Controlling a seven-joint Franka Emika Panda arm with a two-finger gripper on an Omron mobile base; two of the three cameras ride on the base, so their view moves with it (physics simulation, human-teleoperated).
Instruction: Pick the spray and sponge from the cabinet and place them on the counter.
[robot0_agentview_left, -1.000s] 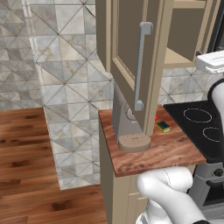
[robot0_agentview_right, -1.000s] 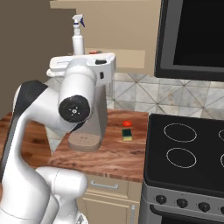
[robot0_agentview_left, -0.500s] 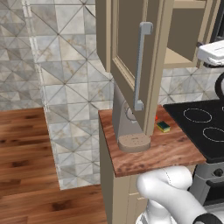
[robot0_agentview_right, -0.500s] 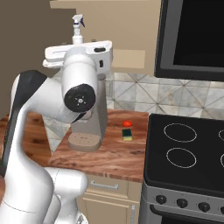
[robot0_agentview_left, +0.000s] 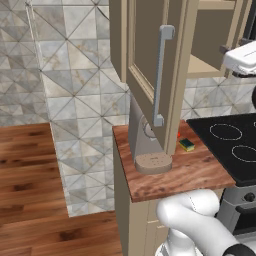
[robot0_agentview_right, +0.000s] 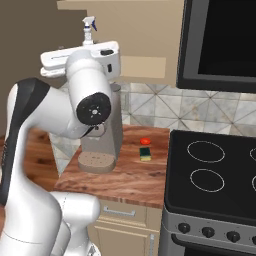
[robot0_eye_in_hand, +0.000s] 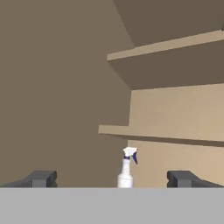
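The spray (robot0_eye_in_hand: 126, 169) stands upright on the lower shelf inside the open cabinet (robot0_agentview_left: 146, 47), straight ahead of my gripper (robot0_eye_in_hand: 113, 180) and still some way off. Both dark fingertips (robot0_eye_in_hand: 42, 178) stand wide apart with nothing between them, so the gripper is open. In the right base view the spray (robot0_agentview_right: 88, 29) pokes up just behind my raised white hand. The sponge (robot0_agentview_right: 145, 154) lies flat on the counter (robot0_agentview_right: 131, 178), green top up, and it also shows to the right of the coffee machine (robot0_agentview_left: 187, 144).
A tall grey coffee machine (robot0_agentview_right: 106, 145) stands on the counter under the cabinet. A small red thing (robot0_agentview_right: 145, 141) sits just behind the sponge. The open cabinet door with its grey bar handle (robot0_agentview_left: 160, 75) juts out. The black stovetop (robot0_agentview_right: 215, 172) lies to the right, with a dark microwave (robot0_agentview_right: 222, 42) above.
My hand has risen over the last second to the level of the cabinet shelf. The spray and the sponge have not moved.
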